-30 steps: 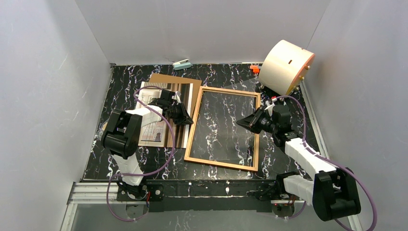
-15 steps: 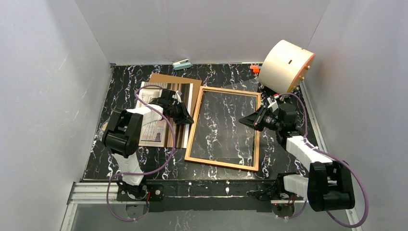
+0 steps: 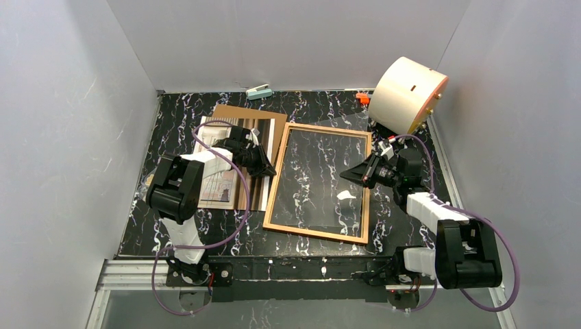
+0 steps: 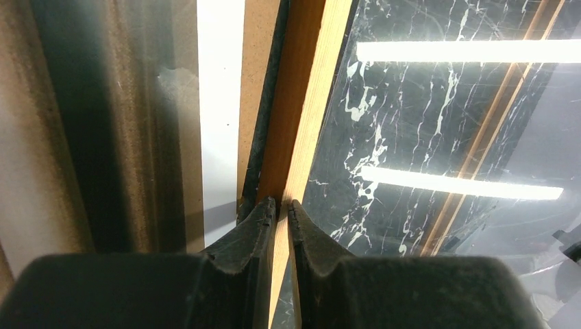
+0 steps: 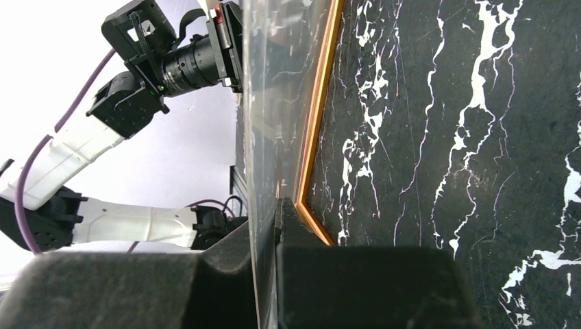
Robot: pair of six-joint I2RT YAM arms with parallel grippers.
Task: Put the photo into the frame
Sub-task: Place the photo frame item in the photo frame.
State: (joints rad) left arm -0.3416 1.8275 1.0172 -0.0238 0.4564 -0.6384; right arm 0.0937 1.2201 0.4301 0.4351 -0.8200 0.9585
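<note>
On the black marble table [image 3: 179, 118], your left gripper [image 3: 272, 171] [image 4: 282, 203], jaws nearly together, touched the left rail of the frame [image 3: 315, 234], with the photo [image 3: 220, 186] lying flat just beyond, to its left. Your right gripper [image 3: 344, 175] [image 5: 270, 205] pinched the edge of the clear sheet [image 5: 268, 103], which tilted above the frame's right half.

Photo [image 3: 218, 186] on board [image 3: 229, 112], L of frame [image 3: 312, 233] (clear sheet [image 3: 318, 171] over it).

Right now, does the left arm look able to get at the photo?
Likely yes: the photo lies face up left of the left gripper, whose shut tips sit at the left rail of the frame. Only that arm hangs over it.
</note>
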